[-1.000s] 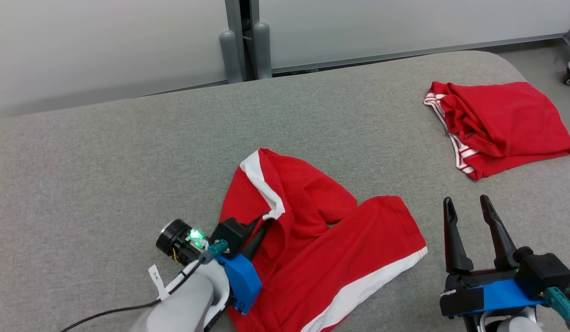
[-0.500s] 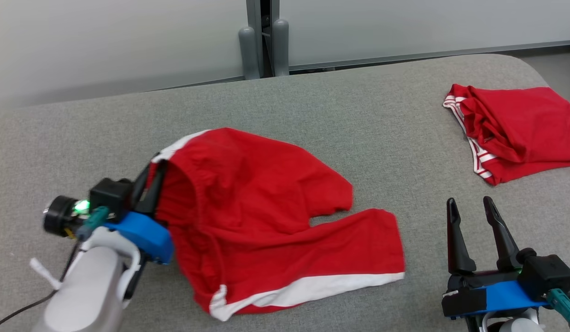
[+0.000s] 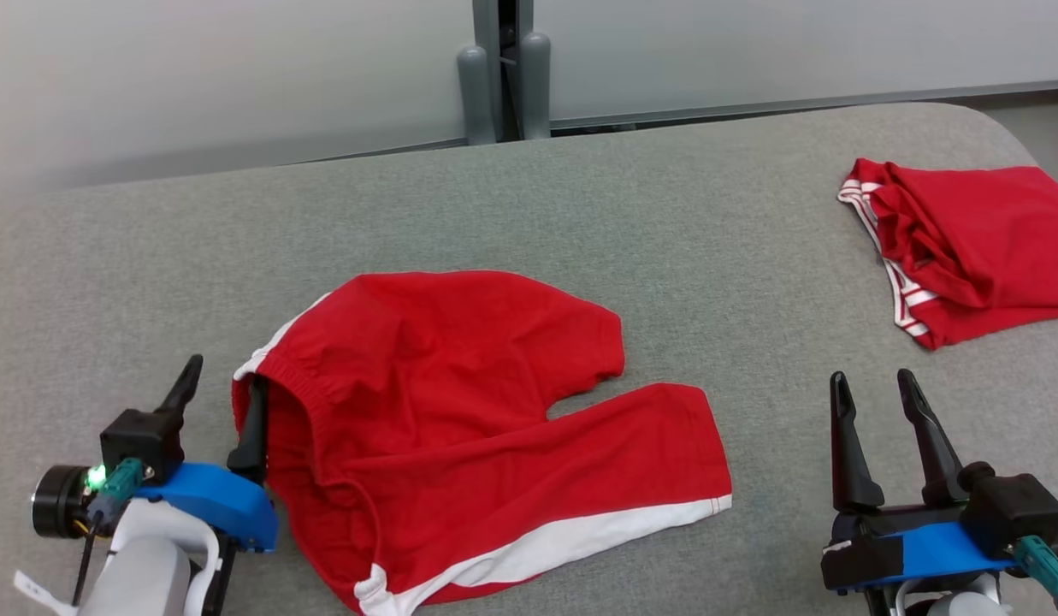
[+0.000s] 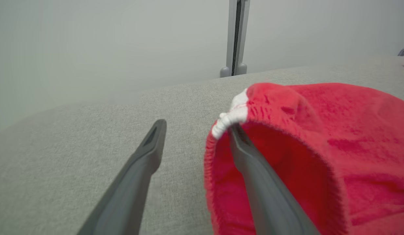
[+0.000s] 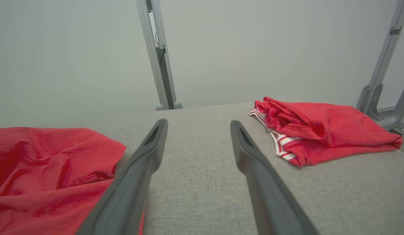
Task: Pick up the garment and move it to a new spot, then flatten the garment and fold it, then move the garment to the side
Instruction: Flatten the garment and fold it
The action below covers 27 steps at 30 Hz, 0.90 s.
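Note:
The garment [image 3: 460, 411], red shorts with a white side stripe, lies spread on the grey table [image 3: 580, 197], waistband at the left. My left gripper [image 3: 225, 372] stands open at that waistband. In the left wrist view its right finger [image 4: 254, 169] sits inside the waistband opening of the garment [image 4: 319, 130], with the white corner draped over its tip; the left finger is outside, above bare table. My right gripper [image 3: 871, 376] is open and holds nothing, right of the garment's leg hem [image 5: 41, 156].
A second red garment [image 3: 965, 239] with white stripes lies folded at the table's far right, ahead and right of the right gripper [image 5: 198, 122]. Grey posts [image 3: 503, 77] stand behind the table's far edge against a pale wall.
The left gripper pulled the waistband to the left, spreading the garment out, then opened and let go of it. The head view also shifted a little. The right gripper stayed put.

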Available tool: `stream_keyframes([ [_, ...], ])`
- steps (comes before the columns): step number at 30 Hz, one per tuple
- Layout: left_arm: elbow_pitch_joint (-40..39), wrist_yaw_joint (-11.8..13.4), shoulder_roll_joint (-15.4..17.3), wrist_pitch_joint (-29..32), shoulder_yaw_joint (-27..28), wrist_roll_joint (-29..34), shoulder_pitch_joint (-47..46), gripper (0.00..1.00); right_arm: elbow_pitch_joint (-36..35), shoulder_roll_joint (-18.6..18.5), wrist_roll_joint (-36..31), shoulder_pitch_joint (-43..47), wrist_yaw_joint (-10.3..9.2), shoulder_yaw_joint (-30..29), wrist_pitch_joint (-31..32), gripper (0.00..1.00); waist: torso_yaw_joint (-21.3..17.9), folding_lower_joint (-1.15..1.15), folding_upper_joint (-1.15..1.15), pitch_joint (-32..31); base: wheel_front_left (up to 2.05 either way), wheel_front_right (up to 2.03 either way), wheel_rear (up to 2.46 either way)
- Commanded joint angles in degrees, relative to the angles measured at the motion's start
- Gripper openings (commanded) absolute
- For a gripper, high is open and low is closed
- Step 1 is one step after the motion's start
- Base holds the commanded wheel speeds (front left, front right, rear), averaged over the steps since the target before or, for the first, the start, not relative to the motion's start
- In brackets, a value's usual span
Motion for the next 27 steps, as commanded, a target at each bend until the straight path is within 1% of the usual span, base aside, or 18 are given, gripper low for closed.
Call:
stream_keyframes([
  [1,-1.1,0.4,-0.5,-0.1,1.0,0.4,1.9,1.00,0.2,0.1,0.0,0.2,-0.03,-0.1,0.0,1.00,0.8,0.00,0.00,-0.7,0.00,0.00,0.00],
  [7,-6.4,0.3,-3.4,-0.1,4.1,2.0,8.6,1.00,0.7,0.1,0.0,1.3,-0.03,0.1,0.0,1.00,2.7,0.00,0.00,-2.9,0.00,0.00,0.00],
  [12,-12.4,0.7,-5.7,-0.1,7.0,4.0,14.1,1.00,0.5,0.1,0.1,2.3,-0.03,0.6,0.0,1.00,4.2,0.00,0.00,-5.0,0.00,0.00,0.00],
  [17,-17.7,0.6,-8.1,-0.1,9.4,6.1,18.1,1.00,0.4,-0.2,-0.3,3.2,-0.03,1.6,0.0,1.00,5.1,0.00,0.00,-7.3,0.00,0.00,0.00],
  [22,-21.1,0.4,-9.9,-0.1,11.0,7.7,20.8,1.00,-0.2,-0.3,-0.7,4.3,-0.03,2.9,0.0,1.00,5.6,0.00,0.00,-9.2,0.00,0.00,0.00],
  [27,-22.1,0.1,-10.8,-0.1,11.9,8.5,22.3,1.00,0.0,-0.3,-1.1,5.1,-0.03,4.3,0.0,1.00,5.7,0.00,0.00,-10.1,0.00,0.00,0.00],
])
